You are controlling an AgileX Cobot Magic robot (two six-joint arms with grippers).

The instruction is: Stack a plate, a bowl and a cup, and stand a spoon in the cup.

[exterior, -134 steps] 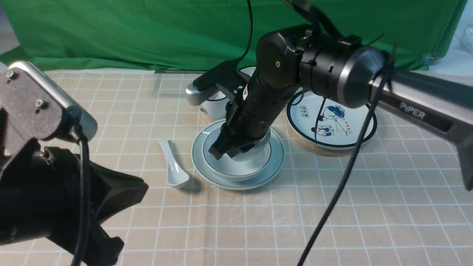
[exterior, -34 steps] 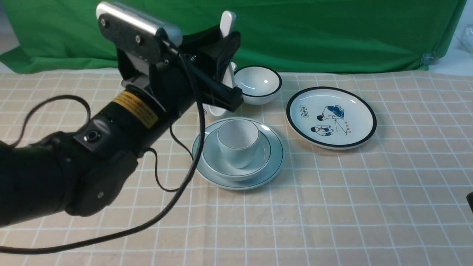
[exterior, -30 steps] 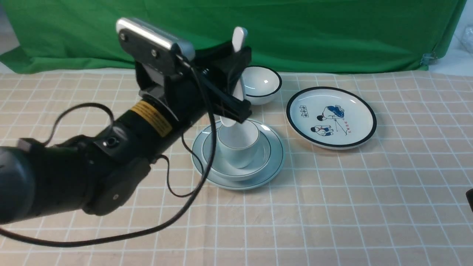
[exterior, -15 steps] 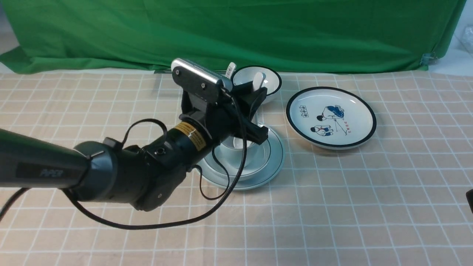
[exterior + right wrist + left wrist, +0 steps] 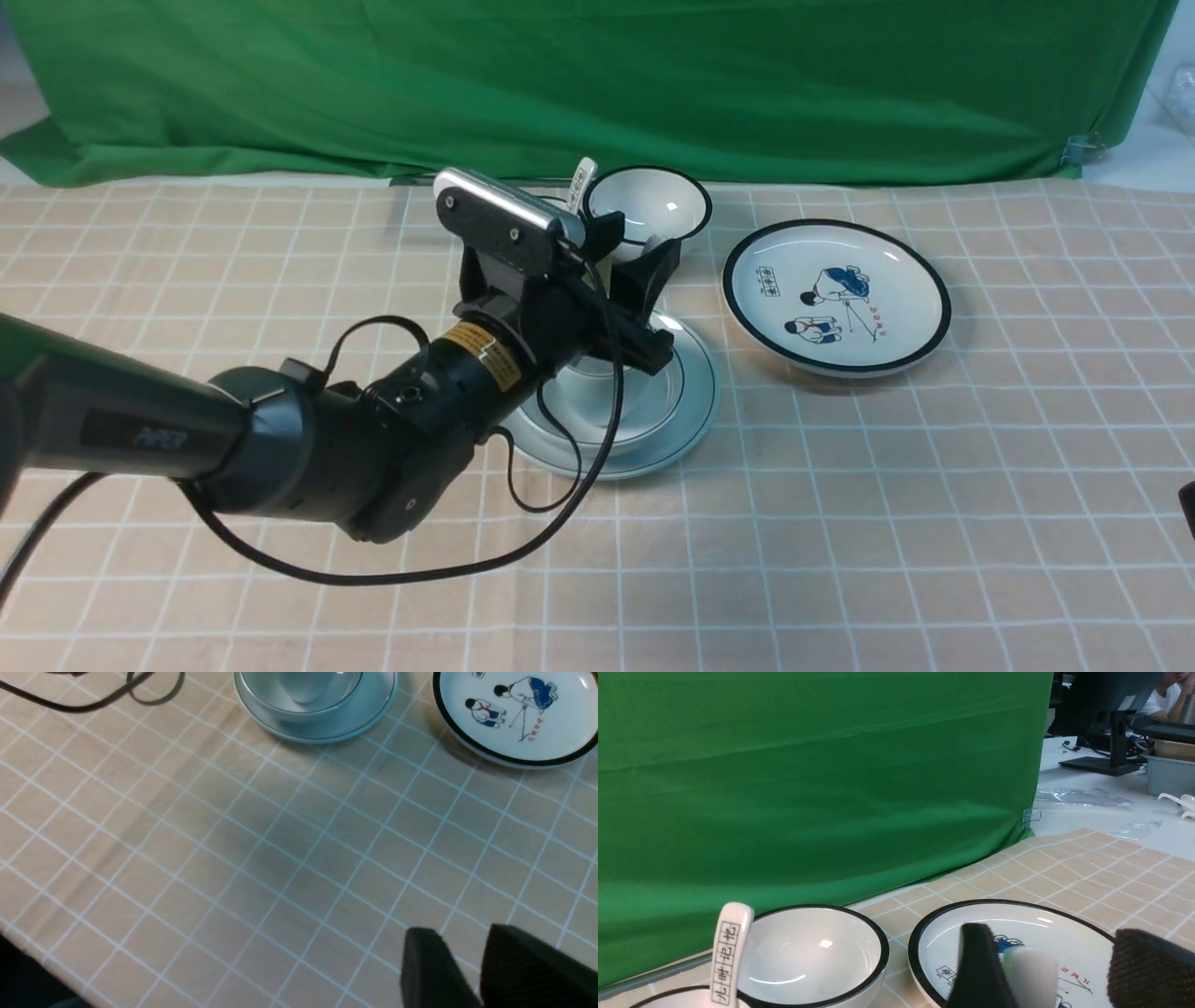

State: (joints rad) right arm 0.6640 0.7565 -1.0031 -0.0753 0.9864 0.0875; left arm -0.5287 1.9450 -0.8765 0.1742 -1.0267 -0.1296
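The plate (image 5: 698, 397) lies mid-table with the bowl (image 5: 653, 422) in it and the cup (image 5: 306, 683) standing in the bowl. My left gripper (image 5: 633, 250) hovers just over the cup and hides most of it in the front view. Its jaws are open. The spoon's handle tip (image 5: 1029, 973) stands up between them, leaning by one finger (image 5: 978, 970), with a clear gap to the other finger (image 5: 1148, 970). My right gripper (image 5: 460, 952) is pulled back over bare cloth near the table's front right, empty, its jaws slightly apart.
A black-rimmed picture plate (image 5: 837, 297) lies right of the stack. A black-rimmed bowl (image 5: 651, 210) stands behind the stack. A printed-handle spoon (image 5: 583, 177) sticks up next to that bowl, its cup hidden by my left wrist. A green backdrop closes the far edge.
My left arm came down with the spoon and lowered it into the cup, then its jaws opened off the handle. The right arm left the stack earlier and withdrew to the right.
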